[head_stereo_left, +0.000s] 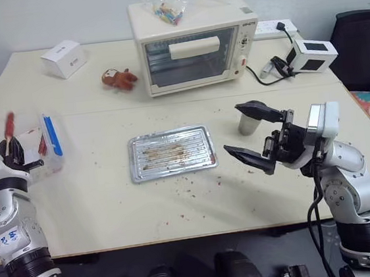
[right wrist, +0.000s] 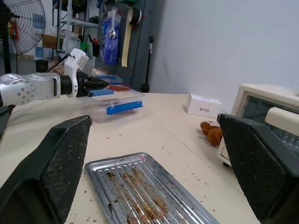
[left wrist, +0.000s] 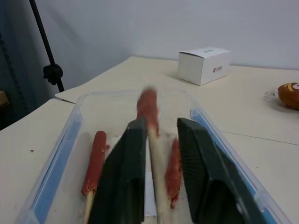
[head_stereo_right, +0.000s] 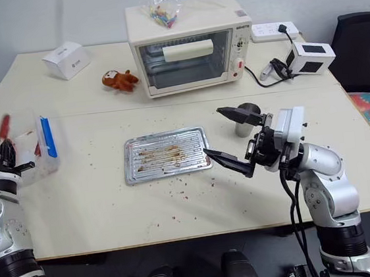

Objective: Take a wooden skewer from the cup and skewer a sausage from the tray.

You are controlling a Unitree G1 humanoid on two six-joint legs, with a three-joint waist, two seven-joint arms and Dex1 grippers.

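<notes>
The tray (head_stereo_left: 172, 152) lies flat on the table (head_stereo_left: 179, 205), its ridged base streaked with brown grease and holding no sausage; crumbs are scattered on the table around it. Behind the tray stands the toaster oven (head_stereo_left: 193, 43), with a small brown plush toy (head_stereo_left: 118, 78) and a white box (head_stereo_left: 63, 58) off to the oven's left. To the right of the tray, near its far right corner, the cup (head_stereo_left: 247, 123) stands upright, partly hidden by the right gripper (head_stereo_left: 255, 134), which hovers above the table just right of the tray with its two black fingers spread wide and nothing between them. Well to the left of the tray sits a clear plastic box with blue clips (head_stereo_left: 48, 143), and the left gripper (left wrist: 159, 163) is at that box with its fingers a little apart; the wooden skewer (left wrist: 155, 172) runs between them, carrying the sausage (left wrist: 147, 103) on its far end over the box. Whether the fingers actually press on the stick I cannot tell. Two more skewered sausages (left wrist: 95, 156) lie inside the box beside the gripper
</notes>
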